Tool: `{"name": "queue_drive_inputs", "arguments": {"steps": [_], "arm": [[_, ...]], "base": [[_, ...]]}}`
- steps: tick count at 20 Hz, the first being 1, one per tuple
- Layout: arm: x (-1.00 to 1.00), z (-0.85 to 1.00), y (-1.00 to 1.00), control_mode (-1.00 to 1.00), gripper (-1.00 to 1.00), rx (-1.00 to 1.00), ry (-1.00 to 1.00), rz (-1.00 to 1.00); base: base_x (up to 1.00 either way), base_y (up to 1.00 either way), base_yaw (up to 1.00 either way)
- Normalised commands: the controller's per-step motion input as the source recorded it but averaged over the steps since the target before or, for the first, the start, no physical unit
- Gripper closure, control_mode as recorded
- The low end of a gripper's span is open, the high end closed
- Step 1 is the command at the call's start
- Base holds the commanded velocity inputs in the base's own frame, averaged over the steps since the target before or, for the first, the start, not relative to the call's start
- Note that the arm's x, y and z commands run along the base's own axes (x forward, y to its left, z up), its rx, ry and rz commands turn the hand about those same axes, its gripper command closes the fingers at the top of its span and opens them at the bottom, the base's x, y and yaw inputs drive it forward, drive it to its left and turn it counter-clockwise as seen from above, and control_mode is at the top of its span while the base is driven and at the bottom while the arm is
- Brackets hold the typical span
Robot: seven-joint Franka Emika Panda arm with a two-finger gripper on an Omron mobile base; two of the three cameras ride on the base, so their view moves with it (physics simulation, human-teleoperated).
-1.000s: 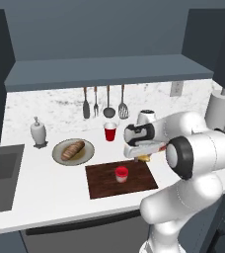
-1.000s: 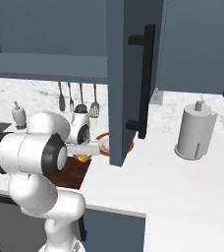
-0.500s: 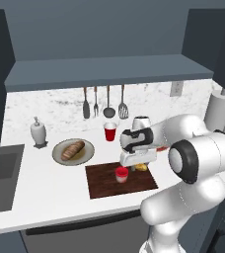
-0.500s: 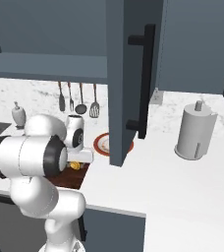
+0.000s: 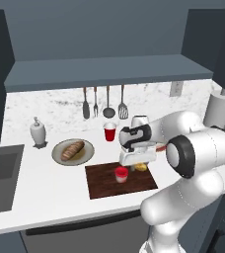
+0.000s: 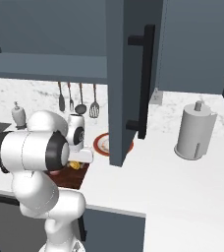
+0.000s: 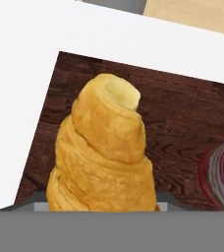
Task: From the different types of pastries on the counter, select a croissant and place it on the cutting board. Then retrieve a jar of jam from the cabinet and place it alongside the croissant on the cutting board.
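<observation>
End effector (image 5: 136,165) clamped on croissant (image 7: 104,157) above cutting board (image 5: 102,184) beside jam jar (image 5: 121,174); light, flaky, crushable, best held mid-body.

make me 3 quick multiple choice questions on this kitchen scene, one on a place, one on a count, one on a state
1. Where does the jar of jam stand?
A. on the cutting board
B. on the loaf's plate
C. in the sink

2. How many utensils hang on the backsplash?
A. two
B. four
C. six

3. What is the gripper doing?
A. shut on the croissant over the board
B. open above the red cup
C. shut on the jar

Key: 1 A, the red jar sits on the dark board. 2 B, four hang in a row. 3 A, the croissant sits close before the hand camera, above the board.
</observation>
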Motion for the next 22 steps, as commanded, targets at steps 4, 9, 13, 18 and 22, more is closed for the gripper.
{"name": "queue_drive_inputs", "arguments": {"steps": [4,9,13,18,22], "arm": [[-0.79,-0.43,0.09,-1.0,-1.0,0.0,0.0,-0.01],[-0.57,-0.29,0.01,-1.0,-1.0,0.0,-0.1,-0.01],[0.04,-0.04,0.0,-1.0,-1.0,0.0,-0.11,0.0],[0.25,0.18,0.0,-1.0,-1.0,0.05,0.0,0.05],[0.43,0.18,0.0,-1.0,-1.0,0.05,0.0,0.06]], "base": [[0.0,0.0,0.0],[0.0,0.0,0.0],[0.0,0.0,0.0],[0.0,0.0,0.0],[0.0,0.0,0.0]]}}
